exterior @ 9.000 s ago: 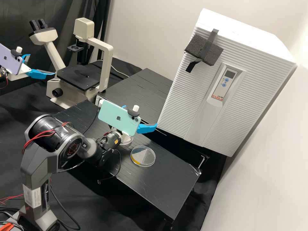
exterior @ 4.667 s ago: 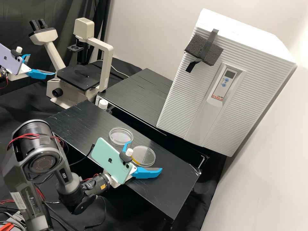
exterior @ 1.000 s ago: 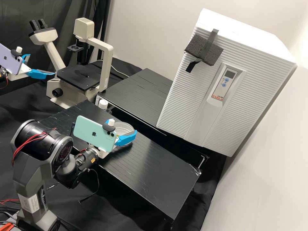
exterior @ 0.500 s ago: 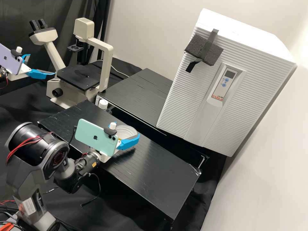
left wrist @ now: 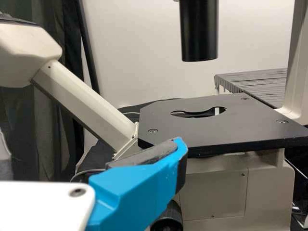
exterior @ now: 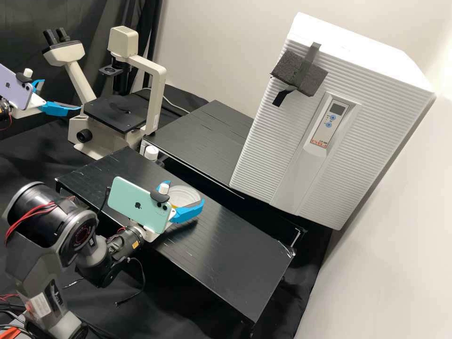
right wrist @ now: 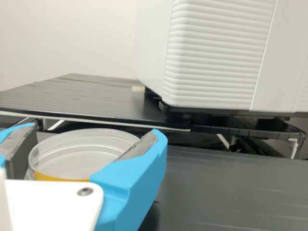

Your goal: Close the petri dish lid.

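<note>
High view — right gripper (exterior: 185, 192), two fingers grasping one yellow-edged petri dish (exterior: 185, 194), left gripper (exterior: 61, 94) — two released

Light glows on the wall (exterior: 440, 52) — faint sheen on the bench (exterior: 226, 235).

A cream inverted microscope (exterior: 157, 96) stood by a black curtain (exterior: 23, 28). Black tape (exterior: 311, 54) crossed a dark foam block (exterior: 288, 68) on a ribbed white incubator (exterior: 263, 141), which rested on a black table (exterior: 202, 136).

The right gripper (exterior: 185, 192) has bright blue fingers (right wrist: 130, 178), the petri dish (right wrist: 82, 156) a yellow band (right wrist: 60, 178); the cabinet (exterior: 268, 141) is ribbed white, the microscope (exterior: 156, 99) cream and black
</note>
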Controlling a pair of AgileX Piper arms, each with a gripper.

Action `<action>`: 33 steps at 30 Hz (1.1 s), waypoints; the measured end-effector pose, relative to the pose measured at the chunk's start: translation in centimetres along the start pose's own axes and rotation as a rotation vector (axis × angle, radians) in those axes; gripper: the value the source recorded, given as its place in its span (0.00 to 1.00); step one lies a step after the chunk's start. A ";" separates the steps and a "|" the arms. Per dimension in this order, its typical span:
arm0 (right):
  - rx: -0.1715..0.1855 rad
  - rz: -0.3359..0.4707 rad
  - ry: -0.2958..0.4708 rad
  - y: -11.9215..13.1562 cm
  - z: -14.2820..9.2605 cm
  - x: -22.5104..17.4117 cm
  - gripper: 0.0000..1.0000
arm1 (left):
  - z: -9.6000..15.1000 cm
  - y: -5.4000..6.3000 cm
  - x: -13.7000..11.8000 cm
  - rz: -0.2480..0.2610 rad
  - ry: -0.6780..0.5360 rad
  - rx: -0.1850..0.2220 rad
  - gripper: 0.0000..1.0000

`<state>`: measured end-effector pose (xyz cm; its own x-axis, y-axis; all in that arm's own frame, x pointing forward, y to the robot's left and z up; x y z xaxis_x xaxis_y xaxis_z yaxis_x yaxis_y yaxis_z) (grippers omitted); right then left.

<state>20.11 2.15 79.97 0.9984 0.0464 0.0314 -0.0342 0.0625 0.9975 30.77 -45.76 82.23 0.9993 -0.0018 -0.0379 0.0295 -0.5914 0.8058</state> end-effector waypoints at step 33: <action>0.049 -0.051 0.069 -0.9 -1.5 -0.7 0.00 | 0.0 0.0 0.0 0.000 0.000 0.000 1.00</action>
<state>19.33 3.57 78.93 0.9933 0.1134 -0.0223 0.0204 0.0181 0.9996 30.77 -45.76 82.23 0.9993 -0.0018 -0.0379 0.0295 -0.5914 0.8058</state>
